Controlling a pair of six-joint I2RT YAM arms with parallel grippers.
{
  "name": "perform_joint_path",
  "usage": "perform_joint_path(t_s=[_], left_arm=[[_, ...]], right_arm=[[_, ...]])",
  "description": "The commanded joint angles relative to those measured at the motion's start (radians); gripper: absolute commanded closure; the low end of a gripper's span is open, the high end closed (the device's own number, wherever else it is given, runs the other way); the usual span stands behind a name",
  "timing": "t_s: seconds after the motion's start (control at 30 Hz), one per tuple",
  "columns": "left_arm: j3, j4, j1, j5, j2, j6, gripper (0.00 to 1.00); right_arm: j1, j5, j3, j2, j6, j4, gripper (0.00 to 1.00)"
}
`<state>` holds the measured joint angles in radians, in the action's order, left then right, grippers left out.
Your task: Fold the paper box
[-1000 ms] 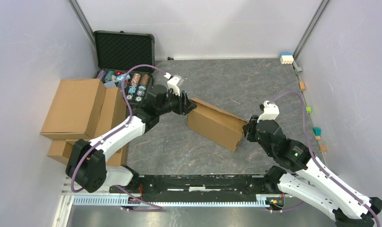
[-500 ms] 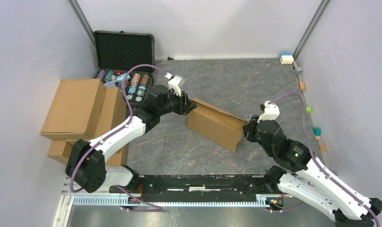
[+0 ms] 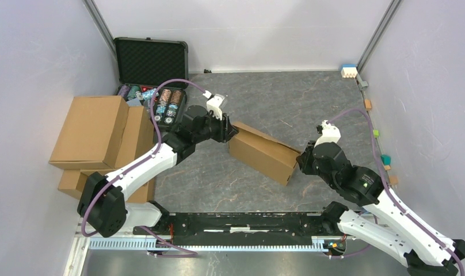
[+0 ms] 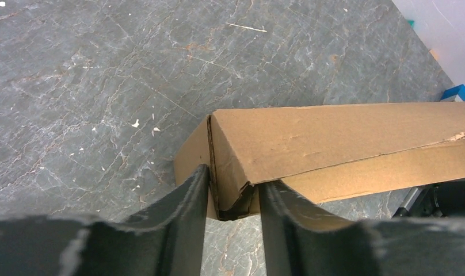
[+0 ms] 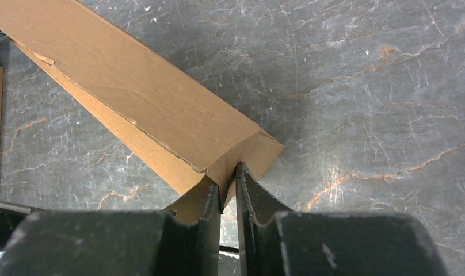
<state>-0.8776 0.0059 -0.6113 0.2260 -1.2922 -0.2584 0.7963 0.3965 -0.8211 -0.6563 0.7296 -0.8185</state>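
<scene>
The paper box [image 3: 263,152] is a flat brown cardboard mailer, open along its top and held up above the grey table, slanting from upper left to lower right. My left gripper [image 3: 232,131] is shut on its left end corner [image 4: 233,172], one finger on each side of the end wall. My right gripper [image 3: 300,161] is shut on the cardboard at its right end corner [image 5: 241,155]. The box [image 5: 132,92] runs away from each wrist camera toward the other arm.
A pile of bulkier brown cartons [image 3: 95,132] lies at the left. An open black foam-lined case [image 3: 151,60] with small colourful items stands behind them. Small coloured blocks [image 3: 349,71] lie along the right wall.
Both arms shifted slightly; the box's right end has moved a little toward the near edge. Both grips have closed further.
</scene>
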Motion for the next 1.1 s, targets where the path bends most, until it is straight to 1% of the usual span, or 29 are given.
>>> perform_joint_path(t_s=[0.0, 0.1, 0.13, 0.33, 0.4, 0.67, 0.77, 0.83, 0.93, 1.07], left_arm=[[0.001, -0.049, -0.023, -0.021, 0.0, 0.076, 0.63], [-0.004, -0.053, -0.041, -0.041, -0.005, 0.108, 0.74], [-0.008, -0.06, -0.049, -0.057, -0.005, 0.121, 0.75], [-0.021, -0.09, -0.091, -0.123, -0.003, 0.181, 0.74], [-0.021, -0.097, -0.101, -0.14, -0.002, 0.192, 0.74], [-0.014, -0.099, -0.132, -0.184, 0.006, 0.233, 0.74], [-0.009, -0.099, -0.141, -0.201, 0.009, 0.246, 0.74], [-0.005, -0.097, -0.149, -0.213, 0.011, 0.253, 0.75], [-0.003, -0.096, -0.154, -0.221, 0.012, 0.256, 0.75], [-0.005, -0.096, -0.156, -0.221, 0.006, 0.253, 0.74]], right_arm=[[0.003, -0.054, -0.067, -0.005, 0.068, -0.008, 0.84], [0.003, -0.061, -0.091, -0.016, 0.099, -0.03, 0.86], [0.003, -0.056, -0.101, -0.017, 0.112, -0.039, 0.87], [0.003, -0.043, -0.153, -0.008, 0.209, -0.041, 0.98], [0.003, -0.051, -0.166, -0.014, 0.238, -0.042, 1.0], [0.003, -0.046, -0.168, 0.008, 0.393, -0.068, 1.0], [0.003, -0.05, -0.113, 0.047, 0.476, -0.076, 1.0], [0.003, -0.05, -0.062, 0.089, 0.529, -0.048, 1.0], [0.003, -0.025, -0.032, 0.119, 0.535, -0.031, 1.0], [0.003, -0.015, -0.084, 0.06, 0.48, -0.103, 1.0]])
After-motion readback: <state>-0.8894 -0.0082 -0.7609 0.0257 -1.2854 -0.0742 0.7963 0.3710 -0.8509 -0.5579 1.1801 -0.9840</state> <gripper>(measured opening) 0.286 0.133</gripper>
